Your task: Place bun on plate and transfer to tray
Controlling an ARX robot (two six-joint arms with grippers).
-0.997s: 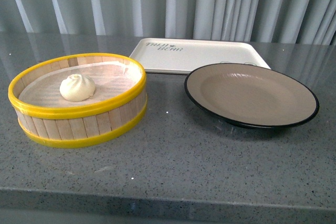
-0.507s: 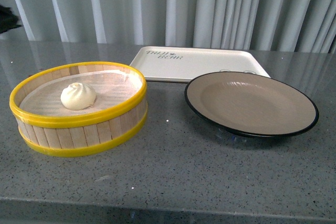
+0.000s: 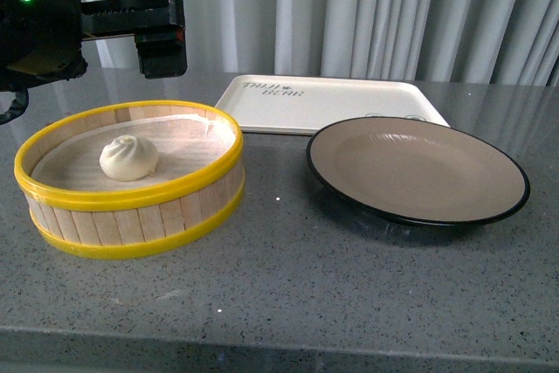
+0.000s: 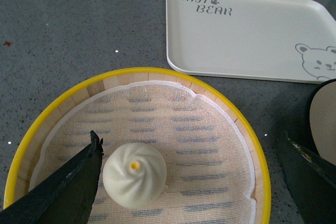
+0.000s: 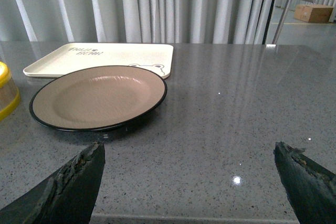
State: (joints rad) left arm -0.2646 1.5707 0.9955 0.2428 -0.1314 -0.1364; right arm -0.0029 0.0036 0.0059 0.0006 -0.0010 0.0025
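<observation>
While the bun (image 4: pixel 134 174) sat in the steamer basket (image 4: pixel 157 73), the left gripper (image 4: pixel 189 139) hung wide open above it; the right gripper (image 5: pixel 189 146) was open too, both empty.

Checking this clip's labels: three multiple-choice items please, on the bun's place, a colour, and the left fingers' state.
1. The bun sits: A in the basket; B on the tray; C on the bare table.
2. The plate has a rim that is: A yellow; B black; C white.
3. The left fingers are: A shut on the bun; B shut, empty; C open.
1 A, it lies on the basket's cloth. 2 B, a black edge rings the tan. 3 C, they stand wide apart.
</observation>
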